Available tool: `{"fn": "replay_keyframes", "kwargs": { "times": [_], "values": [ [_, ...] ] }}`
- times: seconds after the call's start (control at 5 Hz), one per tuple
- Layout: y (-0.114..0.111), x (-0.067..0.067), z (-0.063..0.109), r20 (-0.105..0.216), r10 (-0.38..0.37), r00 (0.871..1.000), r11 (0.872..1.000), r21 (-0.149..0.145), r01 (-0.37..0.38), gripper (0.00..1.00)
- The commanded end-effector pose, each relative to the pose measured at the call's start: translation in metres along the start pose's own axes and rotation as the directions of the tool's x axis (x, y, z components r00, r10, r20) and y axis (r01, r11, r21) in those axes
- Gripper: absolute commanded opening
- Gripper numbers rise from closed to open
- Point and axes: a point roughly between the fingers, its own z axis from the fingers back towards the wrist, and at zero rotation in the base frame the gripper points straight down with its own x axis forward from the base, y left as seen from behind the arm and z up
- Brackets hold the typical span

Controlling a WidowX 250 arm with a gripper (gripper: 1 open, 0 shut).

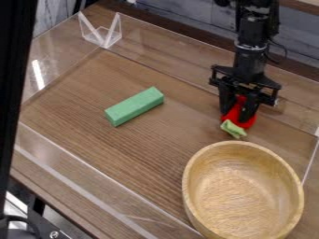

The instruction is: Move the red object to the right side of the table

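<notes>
The red object [238, 119], a small red toy with a yellow-green leafy end, lies on the table [88, 84] at its right side, just beyond the wooden bowl. My gripper [243, 108] points straight down over it, and its black fingers [225, 99] straddle the toy's upper part. The jaws stand a little apart, open, with the toy resting on the wood between them. The fingers hide the top of the toy.
A round light wooden bowl [243, 194] fills the front right corner, close in front of the toy. A green rectangular block [134, 105] lies mid-table to the left. Low clear acrylic walls [56, 56] border the tabletop, with a clear folded stand [100, 31] at the back left.
</notes>
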Motion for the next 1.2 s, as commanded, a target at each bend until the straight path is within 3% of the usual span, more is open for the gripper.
{"fn": "replay_keyframes", "kwargs": {
  "times": [0.0,1.0],
  "values": [
    [-0.0079,0.0003,-0.0076,-0.015,-0.033,0.999,0.999,0.004,0.033,0.00],
    [-0.0162,-0.0022,-0.0032,-0.047,-0.054,0.997,0.999,0.007,0.054,0.00]
  ]
}}
